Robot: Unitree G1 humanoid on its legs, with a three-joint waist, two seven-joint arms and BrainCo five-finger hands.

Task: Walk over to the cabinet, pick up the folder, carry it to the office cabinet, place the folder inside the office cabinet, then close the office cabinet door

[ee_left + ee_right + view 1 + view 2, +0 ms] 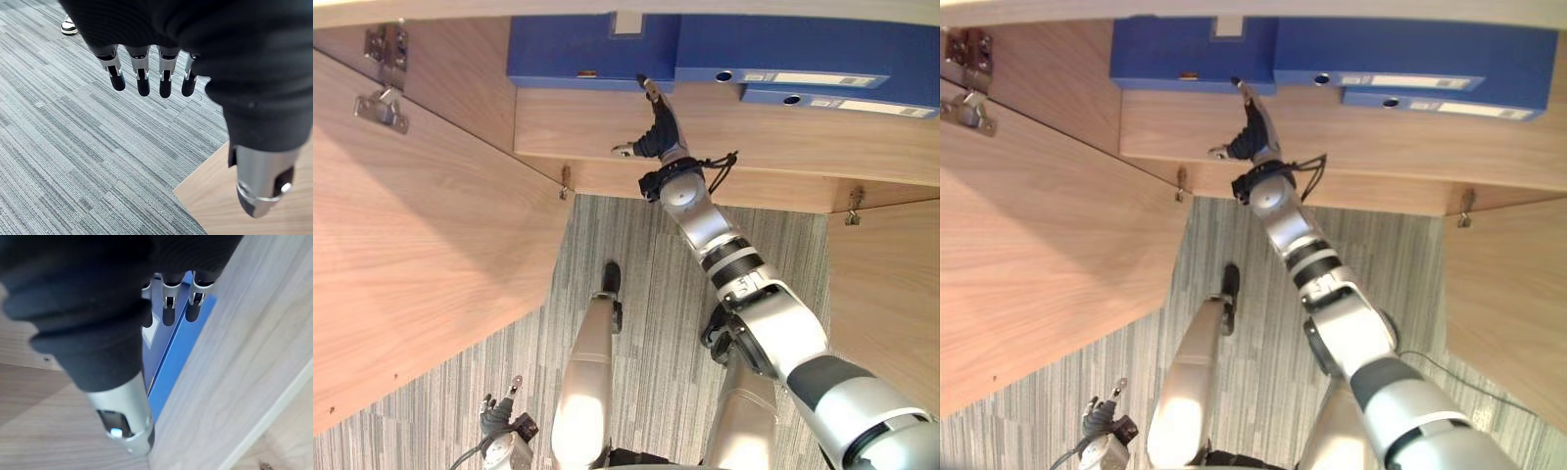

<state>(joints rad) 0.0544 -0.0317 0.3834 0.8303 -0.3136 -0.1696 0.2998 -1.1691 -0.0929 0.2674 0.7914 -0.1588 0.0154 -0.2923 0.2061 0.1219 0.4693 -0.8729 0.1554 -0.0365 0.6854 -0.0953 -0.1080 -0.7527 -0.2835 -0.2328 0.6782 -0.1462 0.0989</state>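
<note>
- Folder (pixel 573 49), the blue one, lies flat on the shelf (pixel 754 127) inside the office cabinet, just beside two more blue folders (pixel 783 54)
- My right robot hand (pixel 658 127) reaches up to it with straight fingers and the thumb out to the side; the fingertips (pixel 167 316) sit at the folder's front edge and seem to touch it, but they are not wrapped round it, so this robot hand is released and holds nothing
- My left robot hand (pixel 497 419) hangs low over the grey floor (pixel 646 245), fingers loose and straight, with nothing in it
- I think the walk, the pick-up, the carry and the putting in are done
- The left door (pixel 421 264) swings wide open, with its hinge (pixel 382 106) showing, and the right door (pixel 891 294) is open too
- What is left, I think: pull the right arm out of the cabinet, then push the door shut
- I would watch that the arm is out of the way before the door moves
</note>
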